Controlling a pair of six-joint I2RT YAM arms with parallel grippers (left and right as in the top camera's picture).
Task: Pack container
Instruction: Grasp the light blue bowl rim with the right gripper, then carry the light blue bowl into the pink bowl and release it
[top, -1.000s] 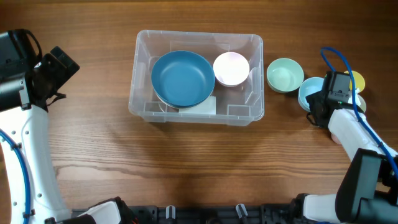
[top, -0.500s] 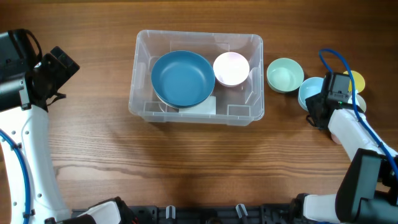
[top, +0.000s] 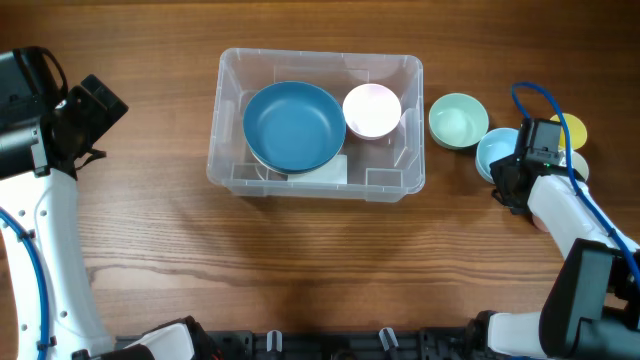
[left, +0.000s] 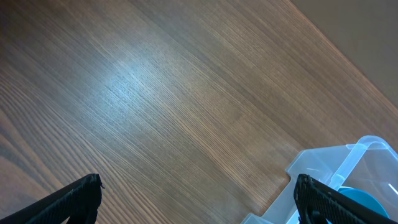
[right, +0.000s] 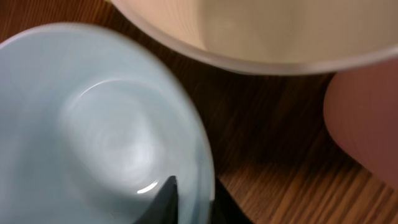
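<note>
The clear plastic container stands at the table's middle back and holds a large dark blue bowl and a small pink-white bowl. My right gripper is right of it, shut on the rim of a light blue bowl. In the right wrist view one finger is inside and one outside the light blue bowl's rim, at the gripper. My left gripper is open and empty over bare wood left of the container's corner.
A pale green bowl sits just right of the container. A yellow bowl and a cream bowl lie behind the right gripper. A pink object is beside them. The left arm is at the far left.
The light blue bowl has shifted slightly left in the right gripper's hold. The left arm has not moved.
</note>
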